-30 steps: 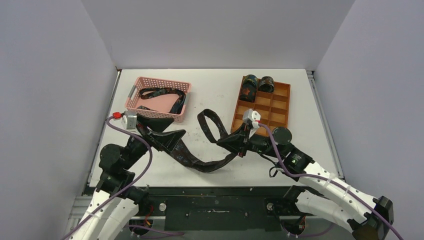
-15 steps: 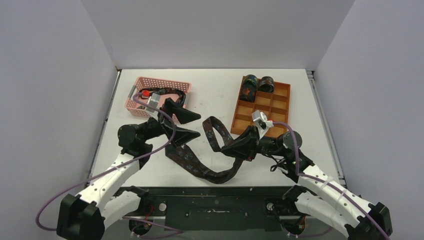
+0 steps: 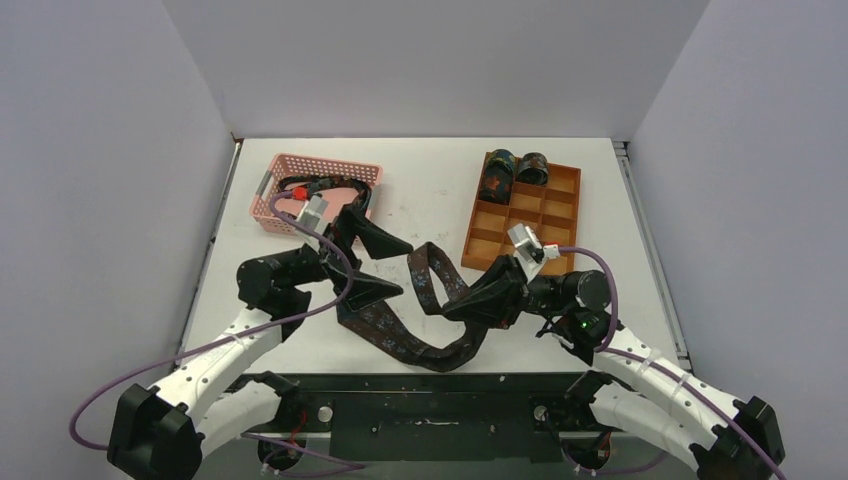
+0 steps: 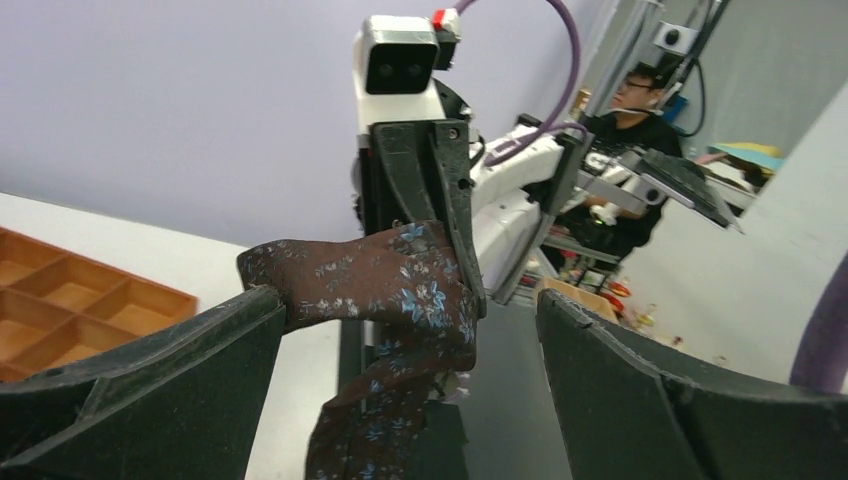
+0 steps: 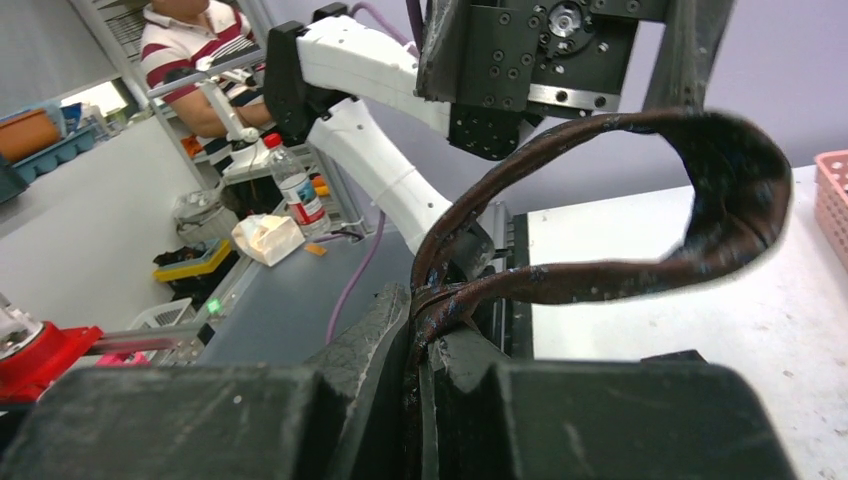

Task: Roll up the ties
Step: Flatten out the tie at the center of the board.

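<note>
A long dark speckled tie (image 3: 428, 272) lies looped across the table's middle. My right gripper (image 3: 468, 303) is shut on a folded part of it and holds a loop up off the table. In the right wrist view the gripper (image 5: 440, 330) pinches the tie (image 5: 735, 190), which arcs up to the right. My left gripper (image 3: 392, 264) is open, just left of the loop, facing the right gripper. In the left wrist view the held tie (image 4: 385, 285) hangs between my open fingers (image 4: 150, 390). Three rolled ties (image 3: 497, 176) (image 3: 533, 168) sit in the orange tray's far cells.
A pink basket (image 3: 330, 162) at the back left holds another loose tie (image 3: 325, 185). The orange divided tray (image 3: 578, 210) stands at the back right, close behind the right gripper. Purple cables hang from both arms.
My left arm has moved a little to the right, its open gripper now beside the tie loop. My right gripper has shifted slightly nearer, still holding the tie.
</note>
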Tool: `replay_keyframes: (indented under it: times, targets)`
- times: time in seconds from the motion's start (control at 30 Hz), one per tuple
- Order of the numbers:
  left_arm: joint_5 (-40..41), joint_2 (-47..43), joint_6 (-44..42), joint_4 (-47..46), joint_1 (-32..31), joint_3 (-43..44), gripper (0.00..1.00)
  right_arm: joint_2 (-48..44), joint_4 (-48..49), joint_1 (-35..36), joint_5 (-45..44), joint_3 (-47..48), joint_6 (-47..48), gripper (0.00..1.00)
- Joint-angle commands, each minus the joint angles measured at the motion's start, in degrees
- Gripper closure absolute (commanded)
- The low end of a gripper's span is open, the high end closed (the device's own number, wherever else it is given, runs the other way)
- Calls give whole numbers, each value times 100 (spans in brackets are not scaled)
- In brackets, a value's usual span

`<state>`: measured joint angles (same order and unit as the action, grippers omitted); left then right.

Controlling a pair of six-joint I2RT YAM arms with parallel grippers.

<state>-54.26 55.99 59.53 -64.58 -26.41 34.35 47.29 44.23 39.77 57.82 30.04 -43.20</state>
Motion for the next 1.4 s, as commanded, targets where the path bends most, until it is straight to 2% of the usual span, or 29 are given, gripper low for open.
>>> replay_keyframes:
  times: [0.0, 0.1, 0.17, 0.2, 0.23, 0.27, 0.33, 0.37, 0.4, 0.57, 0.67, 0.7, 0.73, 0.93, 1.07, 1.17, 1.2, 1.23, 1.27, 1.33, 1.37]
  targets:
    - [28, 271, -228, 208, -602, 393, 4, 146, 673, 230, 107, 10, -16, 95]
    - [61, 361, -782, 934, -811, 577, 4, 176, 740, 299, 98, 73, -32, 95]
    - [174, 325, -843, 934, -813, 495, 1, 150, 654, 325, 110, 138, 1, 95]
    - [206, 311, -851, 922, -819, 493, 10, 141, 540, 334, 112, 160, 56, 95]
    - [215, 316, -847, 933, -821, 523, 23, 112, 382, 346, 111, 191, 144, 95]
    - [237, 316, -860, 970, -821, 566, 40, 87, 178, 349, 95, 208, 263, 95]
    - [376, 270, -1077, 1486, -821, 778, 82, 35, -279, 359, 14, 269, 579, 94]
    - [438, 227, -1187, 1717, -834, 874, 99, 2, -631, 375, -93, 311, 772, 93]
    - [525, 159, -1278, 1906, -838, 941, 100, -49, -1014, 374, -257, 368, 1000, 89]
    - [1366, -606, -2152, 2955, -839, 1164, 100, -475, -3036, 376, -1919, 607, 1949, 31]
    - [1858, -1155, -2765, 3678, -839, 1338, 100, -819, -3657, 374, -2603, 580, 2130, 6]
    - [1935, -1303, -2933, 3887, -841, 1421, 100, -965, -3794, 369, -2745, 557, 2139, 2]
    - [1950, -1460, -3073, 4224, -839, 1505, 100, -1094, -3896, 370, -2844, 535, 2158, 9]
    - [1545, -2748, -3363, 5649, -847, 1378, 100, -1394, -4604, 380, -3684, 484, 2020, 10]
    - [1150, -4108, -2649, 6350, -839, 578, 100, -1315, -4468, 374, -4441, 59, 1493, 10]
    - [1185, -5086, -1756, 6709, -803, -184, 100, -774, -4467, 366, -4671, -69, 1377, 10]
    - [1234, -5408, -1413, 6718, -770, -447, 93, -438, -4467, 375, -4551, -43, 1371, 10]
    - [1262, -5695, -1138, 6741, -704, -662, 73, -104, -4467, 378, -4376, 9, 1365, 10]
    - [1290, -5949, -914, 6792, -628, -822, 63, 283, -4322, 398, -4213, 69, 1367, 10]
    - [1208, -6334, -639, 6862, -392, -964, 53, 1013, -4272, 507, -3992, 188, 1410, 10]
    - [1077, -6395, -596, 6930, -245, -924, 44, 1383, -4272, 656, -3967, 260, 1471, 10]
